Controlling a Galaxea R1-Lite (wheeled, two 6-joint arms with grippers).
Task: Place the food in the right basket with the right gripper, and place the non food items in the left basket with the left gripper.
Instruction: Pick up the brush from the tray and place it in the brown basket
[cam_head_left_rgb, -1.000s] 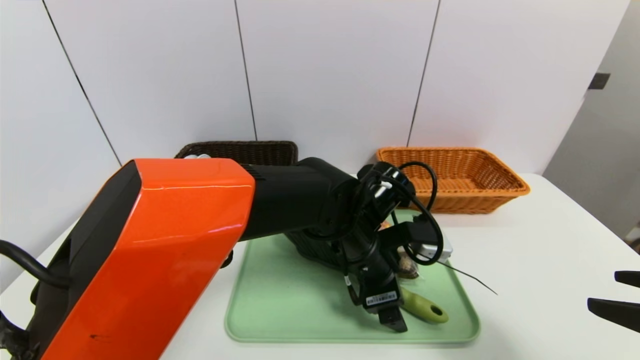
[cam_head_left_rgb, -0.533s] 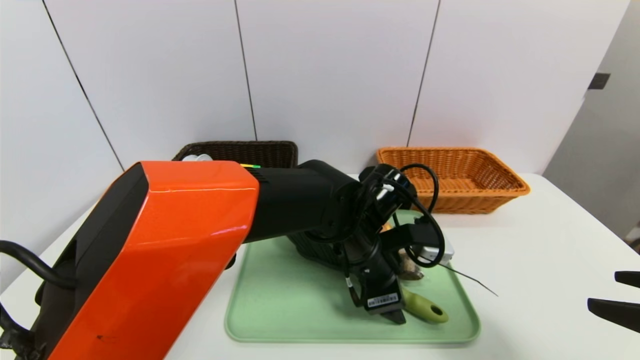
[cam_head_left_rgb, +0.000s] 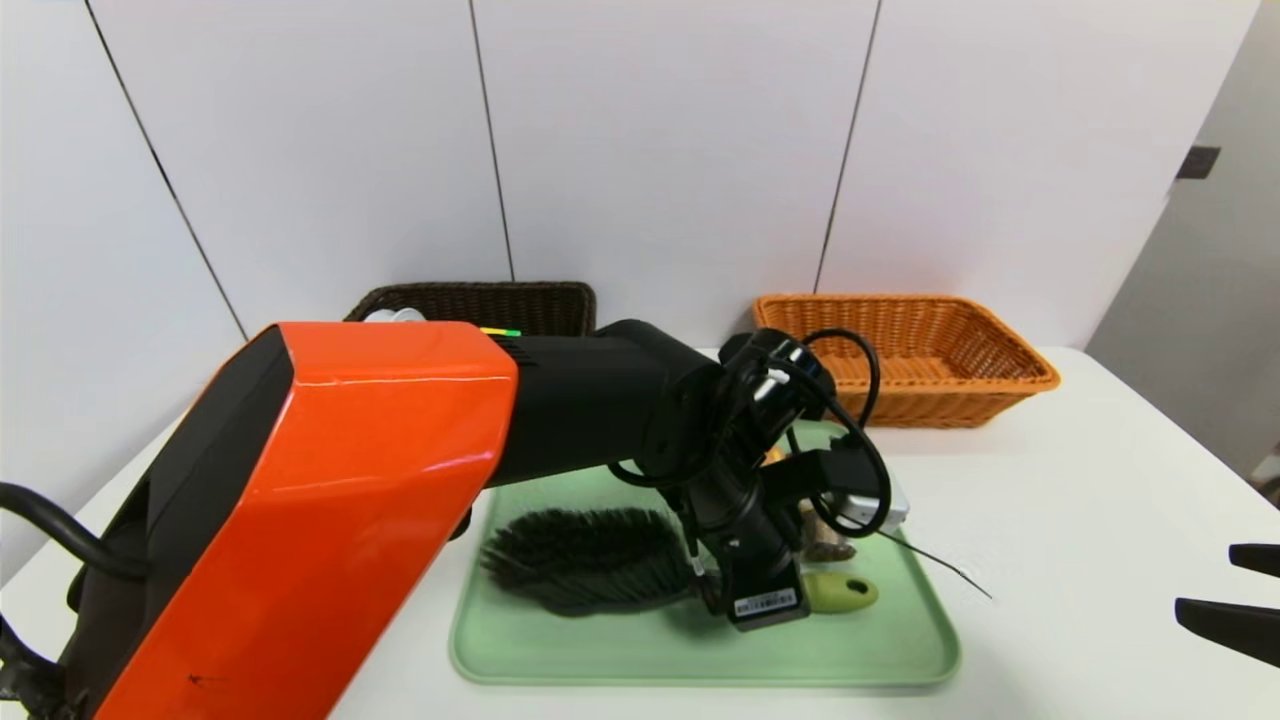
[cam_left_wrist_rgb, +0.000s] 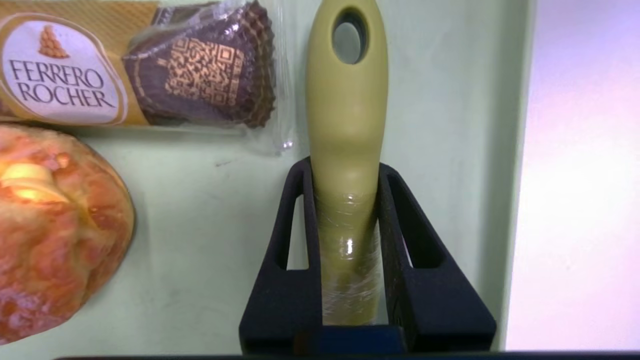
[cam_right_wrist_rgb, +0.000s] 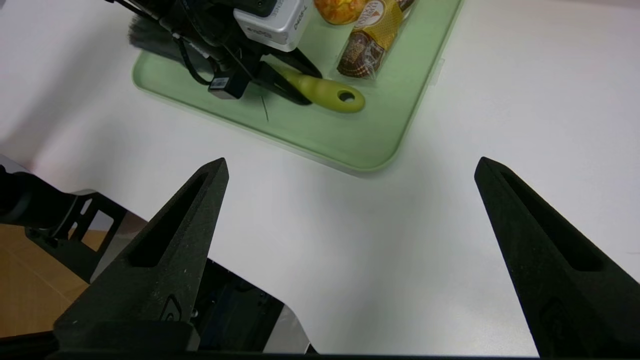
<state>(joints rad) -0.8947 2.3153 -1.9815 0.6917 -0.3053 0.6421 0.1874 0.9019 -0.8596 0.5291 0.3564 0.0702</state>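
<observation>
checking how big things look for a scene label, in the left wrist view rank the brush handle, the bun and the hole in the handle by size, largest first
Brush handle and bun: too close to rank, since the bun is cut off by the view's edge.
Smallest: hole in the handle.

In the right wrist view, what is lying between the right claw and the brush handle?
Between the right claw and the handle, the right wrist view shows the tray's rim.

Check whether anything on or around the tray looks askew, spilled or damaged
Nothing is clearly wrong. The snack and bun look intact. The brush, its handle in the left gripper, has bristles bent unevenly, which may be normal.
</observation>
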